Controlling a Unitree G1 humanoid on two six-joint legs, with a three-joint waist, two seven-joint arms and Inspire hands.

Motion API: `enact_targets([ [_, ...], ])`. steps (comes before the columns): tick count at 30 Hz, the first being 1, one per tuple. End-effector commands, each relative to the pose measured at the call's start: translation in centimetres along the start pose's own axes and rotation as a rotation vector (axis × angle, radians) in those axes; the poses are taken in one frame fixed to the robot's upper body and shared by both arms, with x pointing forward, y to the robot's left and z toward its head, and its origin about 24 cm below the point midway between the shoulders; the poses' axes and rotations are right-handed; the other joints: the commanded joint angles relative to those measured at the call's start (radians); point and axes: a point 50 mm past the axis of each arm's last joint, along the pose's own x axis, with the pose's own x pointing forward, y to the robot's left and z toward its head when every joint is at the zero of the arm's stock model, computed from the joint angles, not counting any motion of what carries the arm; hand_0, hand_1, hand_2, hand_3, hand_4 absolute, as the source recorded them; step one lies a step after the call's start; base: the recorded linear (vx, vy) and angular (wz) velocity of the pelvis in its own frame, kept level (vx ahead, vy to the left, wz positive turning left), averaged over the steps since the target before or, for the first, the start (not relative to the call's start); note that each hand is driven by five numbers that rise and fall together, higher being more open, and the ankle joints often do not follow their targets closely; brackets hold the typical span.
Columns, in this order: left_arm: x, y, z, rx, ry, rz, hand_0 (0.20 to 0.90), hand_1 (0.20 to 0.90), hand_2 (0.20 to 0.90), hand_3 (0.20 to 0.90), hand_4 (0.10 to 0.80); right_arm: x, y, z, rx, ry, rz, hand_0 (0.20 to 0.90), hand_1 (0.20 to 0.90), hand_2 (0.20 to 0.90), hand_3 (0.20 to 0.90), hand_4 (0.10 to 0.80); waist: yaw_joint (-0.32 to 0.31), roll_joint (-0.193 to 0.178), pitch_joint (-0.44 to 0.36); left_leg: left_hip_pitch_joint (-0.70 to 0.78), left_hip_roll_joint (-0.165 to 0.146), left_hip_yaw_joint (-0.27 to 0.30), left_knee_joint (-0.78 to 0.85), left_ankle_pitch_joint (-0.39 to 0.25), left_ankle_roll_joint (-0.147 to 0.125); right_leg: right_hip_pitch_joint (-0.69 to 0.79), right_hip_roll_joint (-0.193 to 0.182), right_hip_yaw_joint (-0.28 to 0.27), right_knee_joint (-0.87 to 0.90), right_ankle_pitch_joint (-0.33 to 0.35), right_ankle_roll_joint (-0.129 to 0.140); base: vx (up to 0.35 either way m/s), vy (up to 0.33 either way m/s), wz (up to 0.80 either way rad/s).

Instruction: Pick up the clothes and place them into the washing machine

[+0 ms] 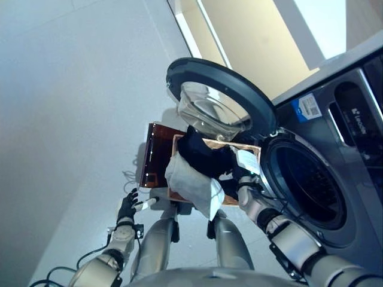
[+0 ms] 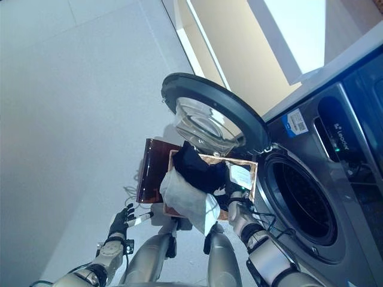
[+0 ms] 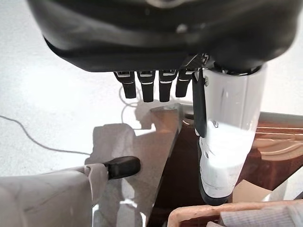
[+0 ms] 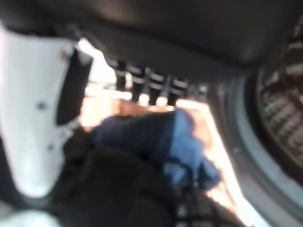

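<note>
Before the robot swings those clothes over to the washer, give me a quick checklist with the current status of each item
1. Round dark-rimmed washer door swung open: ok.
2. Dark drum opening free of obstruction: ok, nothing shows across it.
3. Right hand holding the clothes: not yet; it is at the bundle, but its fingers are open.
4. White cloth clear of the brown wooden basket: not ok, it hangs low over the basket's front edge.
5. Whole bundle lifted free of the basket: not yet.
6. Left hand out of the way: ok, open and low beside the basket, touching nothing.
</note>
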Motion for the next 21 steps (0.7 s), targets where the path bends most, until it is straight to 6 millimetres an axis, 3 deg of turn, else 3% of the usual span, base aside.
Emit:
enact_targets([
  [1,-0.3,0.0,-0.6,0.010,0.006,0.006,0.900,0.900,0.900,0.900,0.800,1.3,-2.5,-0.4,-0.050,-0.004,-0.124,0.900,0.900,0.900,0.900,0.800,-0.001,-0.018,-0.036,-0.079,-0.039,0.000,0.053,-0.014,-0.072,-0.021,-0.039,0.007,-0.099,0.205,0.015,0.000,0.000,0.00],
  [10,-0.2,-0.1,-0.4,0.000,0.002,-0.004,0.900,0.900,0.900,0.900,0.800,1.6,-3.4,-2.0,-0.068,0.048,-0.133,0.900,0.900,0.900,0.900,0.800,-0.008,-0.021,-0.031,-0.095,-0.038,-0.002,0.060,-0.014,-0.071,-0.041,-0.037,0.015,-0.091,0.206,0.009,-0.001,-0.001,0.00],
  [21,0.2,-0.2,1.2,-0.029,-0.062,-0.009,0.900,0.900,0.900,0.900,0.800,2.8,-5.3,-1.4,-0.076,0.020,-0.178,0.900,0.900,0.900,0.900,0.800,0.002,-0.011,-0.001,-0.143,-0.040,-0.001,0.077,-0.007,-0.071,-0.086,-0.035,0.024,-0.078,0.213,0.005,-0.012,-0.002,0.00],
])
